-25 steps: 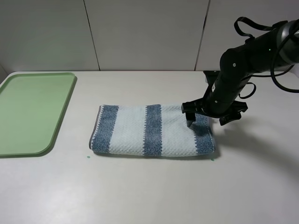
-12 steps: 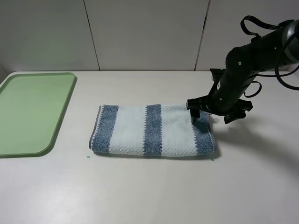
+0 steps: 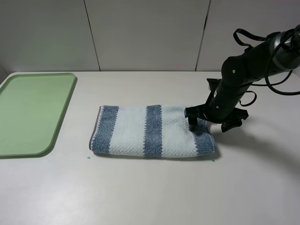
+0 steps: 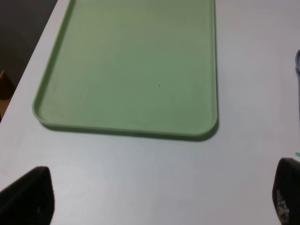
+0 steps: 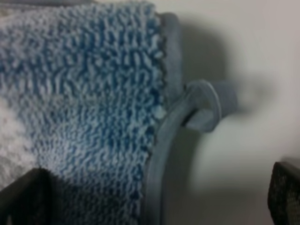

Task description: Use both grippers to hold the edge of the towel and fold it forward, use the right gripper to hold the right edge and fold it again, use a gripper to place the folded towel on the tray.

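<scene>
Now my black right gripper (image 3: 199,123), jaws wide apart, straddles the grey hem (image 5: 158,154) of the striped blue-and-mint terry towel (image 3: 150,131); shallow bite cd catch one layer, fold splays.

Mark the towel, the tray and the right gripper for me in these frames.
towel (image 3: 153,131), exterior high view, on its centre blue stripe.
tray (image 3: 28,112), exterior high view, on its bare floor.
right gripper (image 3: 209,123), exterior high view, midway between its open fingertips.
</scene>
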